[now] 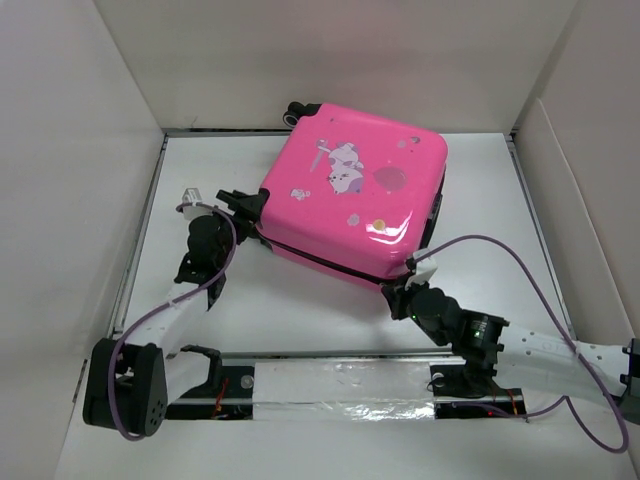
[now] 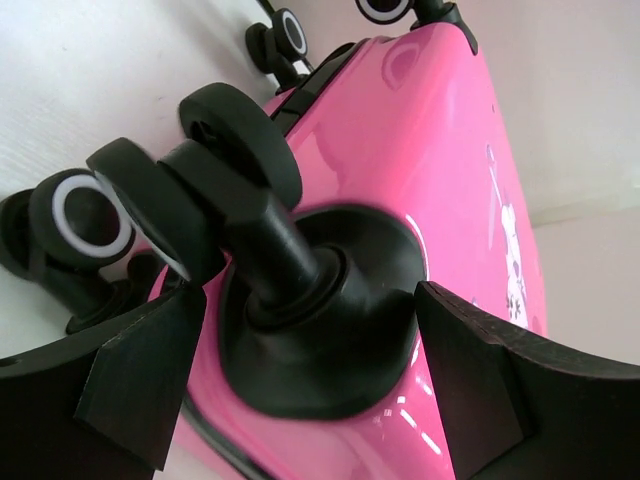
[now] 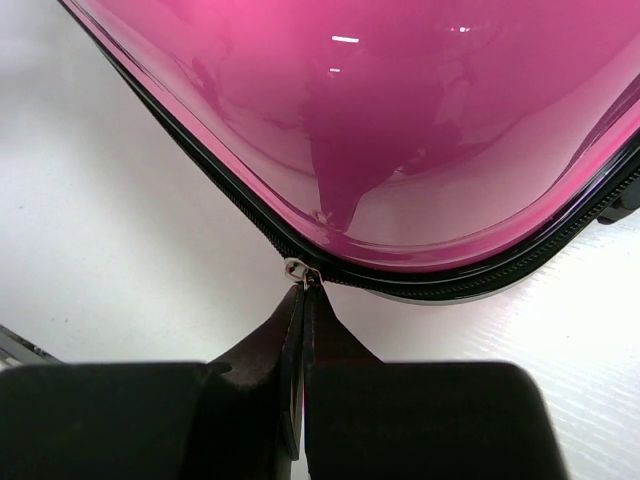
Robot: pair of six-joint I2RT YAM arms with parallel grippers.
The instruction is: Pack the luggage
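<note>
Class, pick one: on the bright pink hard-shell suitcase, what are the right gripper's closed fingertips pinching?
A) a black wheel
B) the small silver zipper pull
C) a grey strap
B: the right gripper is shut on the small silver zipper pull at the edge of the pink suitcase.

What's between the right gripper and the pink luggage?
A small silver zipper pull, held at the right gripper's shut tips on the luggage's seam. Right wrist view shows it.
</note>
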